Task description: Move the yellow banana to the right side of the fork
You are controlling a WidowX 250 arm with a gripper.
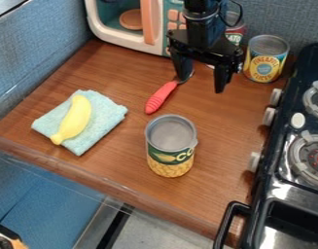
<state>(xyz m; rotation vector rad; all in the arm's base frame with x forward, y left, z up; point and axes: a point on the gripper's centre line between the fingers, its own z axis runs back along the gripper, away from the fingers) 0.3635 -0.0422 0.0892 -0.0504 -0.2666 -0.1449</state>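
Banana, yellow and gently curved, lies in the camera view on a folded light blue cloth at the left of the wooden counter, its narrow tip pointing toward the lower left, near the cloth's edge. It is on the left side of the fork, with bare wood between the two. The fork lies aslant, its ribbed red handle toward the viewer and its dark metal end up by one finger of the gripper; whether they touch, I cannot tell. The gripper hangs down from the top edge, fingers spread well apart and grasping nothing. Nearer the viewer, just below the fork, a can with a green and yellow label stands upright. At the back are a white toy microwave with an orange handle, a can with a yellow and blue label, and another can partly hidden behind the gripper. Along the right side is the black toy stove, with pale knobs and round burners.
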